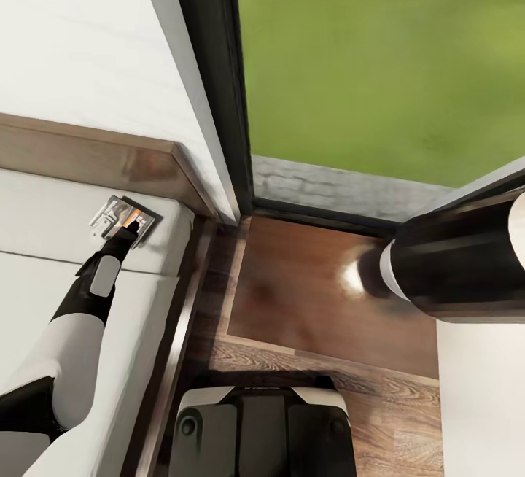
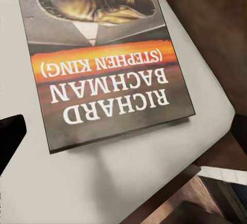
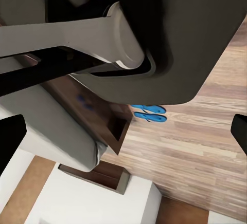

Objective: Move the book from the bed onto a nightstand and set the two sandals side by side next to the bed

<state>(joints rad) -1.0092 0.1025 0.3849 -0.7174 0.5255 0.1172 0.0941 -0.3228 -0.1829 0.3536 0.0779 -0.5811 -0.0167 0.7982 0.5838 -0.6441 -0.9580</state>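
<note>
We're parked in the corner of the bedroom, the big window (image 1: pixel 364 61) ahead showing grass, the bed (image 1: pixel 44 243) running down our left side with its dark headboard (image 1: pixel 95 156) against the wall. Between bed and window sits the nightstand (image 1: pixel 306 295), glossy top catching a glare, close by our base (image 1: pixel 262 426).

Our right arm (image 1: pixel 459 265) hangs over the nightstand's far edge, and its gripper's fingertips sit wide apart at the edges of its wrist view, nothing between them. Behind it on the plank floor lie the sandals (image 3: pixel 149 113), blue, side by side, just beside the bed frame, so that half looks settled, as far as we can judge.

Now the left arm (image 1: pixel 73 316), stretched out across the mattress. Its gripper (image 1: pixel 124 233) reaches the near edge of the book (image 1: pixel 122 218), which lies flat near the mattress corner by the headboard. From the wrist, the cover is right below us, orange band and white lettering clear. One dark fingertip (image 2: pixel 10 136) shows at the side, off the book; the other we can't see, so we cannot tell how the claw stands.

So the book pickup is the step in hand. Next we need a firm pinch on that thin edge, then a lift and a swing right to the nightstand.
</note>
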